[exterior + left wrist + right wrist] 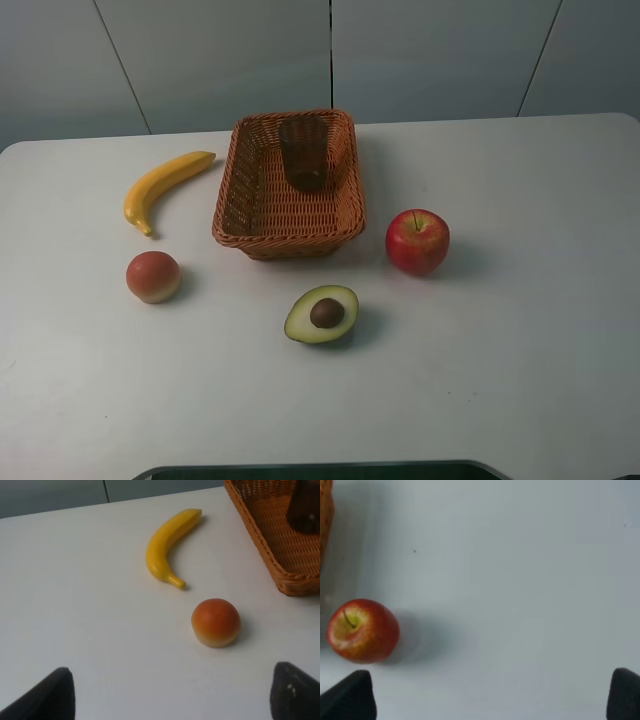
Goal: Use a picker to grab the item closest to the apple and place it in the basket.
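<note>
Avocado half (322, 313) lies pit-up on the white table (520, 350), near the apple (362, 630), which sits just ahead of the right gripper (490, 695), spread wide and empty. The left gripper (172, 695), equally wide, faces a peach (216, 622), with the banana (167, 547) and basket (270, 545) beyond.

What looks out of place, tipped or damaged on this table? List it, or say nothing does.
Nothing is spilled or damaged. One oddity: a dark cup stands in the basket, the only non-fruit. The banana, peach, avocado half and apple lie apart on the table.
</note>
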You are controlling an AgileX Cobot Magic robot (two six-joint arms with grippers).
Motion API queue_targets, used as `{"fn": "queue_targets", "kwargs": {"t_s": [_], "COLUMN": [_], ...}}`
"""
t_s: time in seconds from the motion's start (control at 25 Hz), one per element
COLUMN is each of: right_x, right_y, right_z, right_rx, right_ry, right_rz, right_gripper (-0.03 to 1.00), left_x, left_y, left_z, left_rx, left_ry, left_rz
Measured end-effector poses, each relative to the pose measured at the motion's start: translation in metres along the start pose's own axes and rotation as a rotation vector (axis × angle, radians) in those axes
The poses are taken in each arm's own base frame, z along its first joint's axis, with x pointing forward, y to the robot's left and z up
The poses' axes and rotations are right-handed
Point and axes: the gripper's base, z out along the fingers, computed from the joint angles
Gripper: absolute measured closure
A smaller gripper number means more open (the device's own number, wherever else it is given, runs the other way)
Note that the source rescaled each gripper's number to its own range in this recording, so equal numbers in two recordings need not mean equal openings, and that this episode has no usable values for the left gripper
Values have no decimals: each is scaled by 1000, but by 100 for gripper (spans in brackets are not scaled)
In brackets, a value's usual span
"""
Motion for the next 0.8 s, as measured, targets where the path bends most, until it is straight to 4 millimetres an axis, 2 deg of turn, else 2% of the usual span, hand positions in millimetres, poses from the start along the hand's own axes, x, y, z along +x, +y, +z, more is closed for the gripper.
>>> {"fn": "queue_targets", "kwargs": {"t_s": [0.16, 0.32, 0.56, 0.8], "right_x": [21, 50, 94, 115], "right_y": [-2, -5, -8, -7], "right_z": [-26, -39, -43, -52], "right_rx": [-2, -6, -20, -47], "right_ry": [-92, -172, -254, -326], "right_rz": [-11, -30, -32, -43], "right_gripper": [-3, -3, -3, -3], "left_x": [0, 0, 0, 0], "left_y": [0, 0, 0, 0], "left_z": [0, 0, 0, 0], "left_rx": [0, 0, 0, 0], "left_ry": [0, 0, 0, 0], "left_rz": [0, 0, 0, 0]}}
